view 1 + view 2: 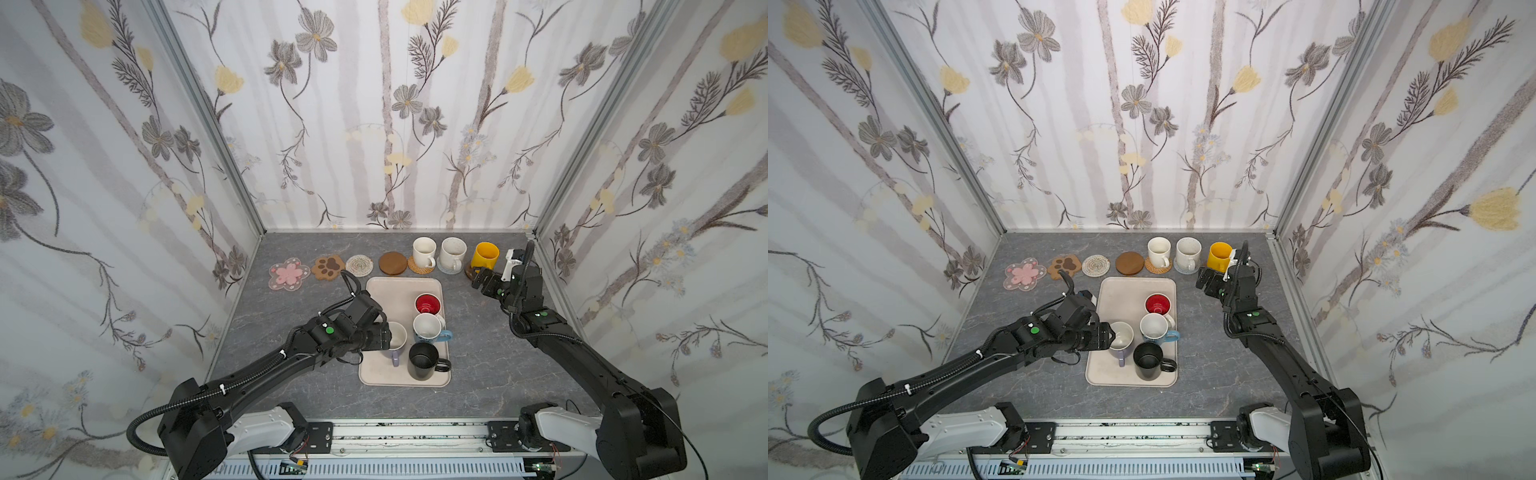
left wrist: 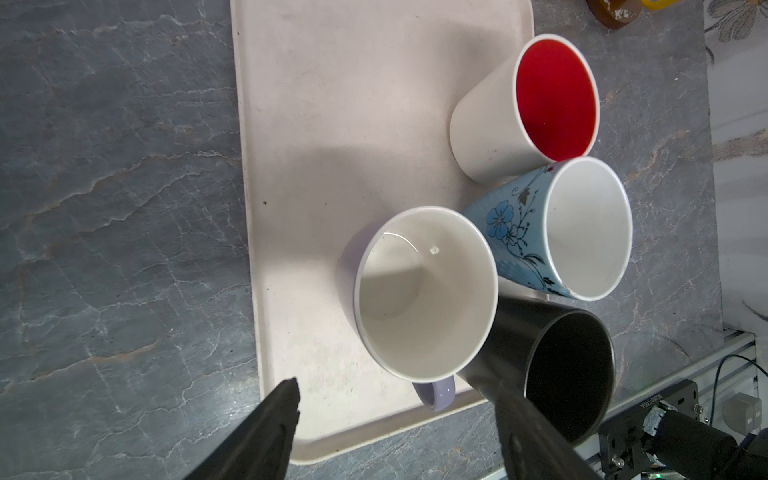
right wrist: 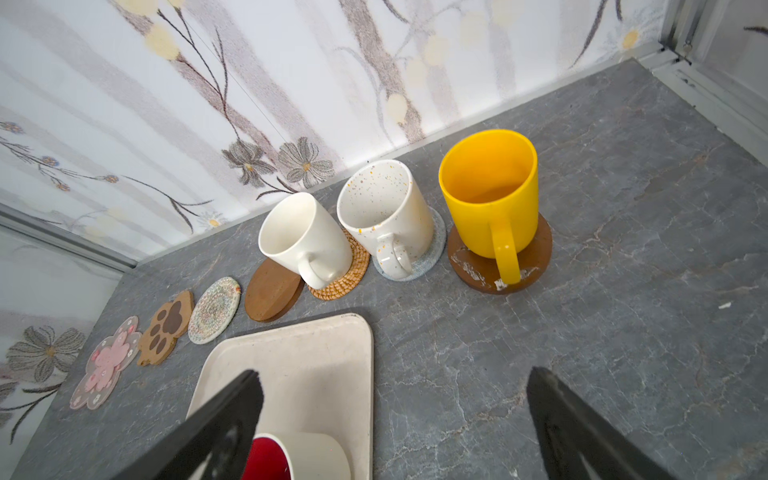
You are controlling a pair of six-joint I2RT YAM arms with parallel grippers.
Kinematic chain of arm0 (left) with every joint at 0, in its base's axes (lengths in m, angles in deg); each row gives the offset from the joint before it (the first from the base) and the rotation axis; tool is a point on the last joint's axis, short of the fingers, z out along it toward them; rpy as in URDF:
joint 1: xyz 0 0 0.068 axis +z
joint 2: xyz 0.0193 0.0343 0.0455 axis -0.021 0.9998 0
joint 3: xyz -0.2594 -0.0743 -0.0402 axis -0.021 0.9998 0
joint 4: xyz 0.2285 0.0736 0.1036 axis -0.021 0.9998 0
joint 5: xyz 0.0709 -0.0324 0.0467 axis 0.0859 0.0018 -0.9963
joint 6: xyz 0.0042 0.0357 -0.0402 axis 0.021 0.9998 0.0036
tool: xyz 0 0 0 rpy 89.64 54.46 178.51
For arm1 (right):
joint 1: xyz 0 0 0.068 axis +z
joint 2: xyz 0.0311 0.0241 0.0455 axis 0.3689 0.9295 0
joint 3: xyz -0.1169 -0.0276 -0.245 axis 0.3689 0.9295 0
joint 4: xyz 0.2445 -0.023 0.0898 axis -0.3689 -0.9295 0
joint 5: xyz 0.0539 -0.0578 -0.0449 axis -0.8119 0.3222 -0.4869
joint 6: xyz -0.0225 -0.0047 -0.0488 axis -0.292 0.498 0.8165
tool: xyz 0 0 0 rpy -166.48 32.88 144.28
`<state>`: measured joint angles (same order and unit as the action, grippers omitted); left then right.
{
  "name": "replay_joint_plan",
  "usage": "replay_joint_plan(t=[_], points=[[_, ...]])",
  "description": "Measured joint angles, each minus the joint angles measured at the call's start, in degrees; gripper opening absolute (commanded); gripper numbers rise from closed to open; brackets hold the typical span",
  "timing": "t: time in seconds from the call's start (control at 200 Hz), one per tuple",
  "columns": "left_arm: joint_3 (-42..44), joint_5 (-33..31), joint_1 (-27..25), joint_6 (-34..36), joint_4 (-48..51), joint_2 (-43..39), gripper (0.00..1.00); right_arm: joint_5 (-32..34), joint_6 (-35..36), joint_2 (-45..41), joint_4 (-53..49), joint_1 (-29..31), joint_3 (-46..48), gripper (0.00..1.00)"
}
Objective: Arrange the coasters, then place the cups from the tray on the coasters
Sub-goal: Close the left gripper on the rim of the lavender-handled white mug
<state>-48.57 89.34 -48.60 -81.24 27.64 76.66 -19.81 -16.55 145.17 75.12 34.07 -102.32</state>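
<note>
Lavender cup [image 2: 424,299] upright on the tray [image 2: 316,124], just ahead of the left gripper [image 2: 397,386], whose jaws stand apart and hold nothing; black cup [image 2: 569,365] just beside it. Right gripper [image 3: 395,372] wide open, empty, near the yellow cup [image 3: 490,199] on the amber coaster [image 3: 536,257]

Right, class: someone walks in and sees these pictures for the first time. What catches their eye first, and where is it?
The yellow mug jumps out, standing on an amber coaster at the right end of the back row, with the red-inside mug glowing on the beige tray mid-table. Next, the left pincer hangs open by the lavender mug on that tray.
</note>
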Motion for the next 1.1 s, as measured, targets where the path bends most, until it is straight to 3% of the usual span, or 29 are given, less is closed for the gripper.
replay_joint_plan(t=[0.31,0.634,1.104], points=[[-0.1,0.4,-4.2,-4.9,1.3,3.4,0.61,-0.9,-1.9,-1.9,3.0,-0.8,1.9,1.0],[-1.6,-1.2,-7.3,-6.9,1.2,8.9,0.58,-1.1,-2.9,-2.5,4.2,-0.9,2.7,1.0],[-1.6,-2.6,-7.7,-7.3,-0.6,13.9,0.53,-1.1,-3.8,-4.2,5.9,-1.0,4.3,1.0]])
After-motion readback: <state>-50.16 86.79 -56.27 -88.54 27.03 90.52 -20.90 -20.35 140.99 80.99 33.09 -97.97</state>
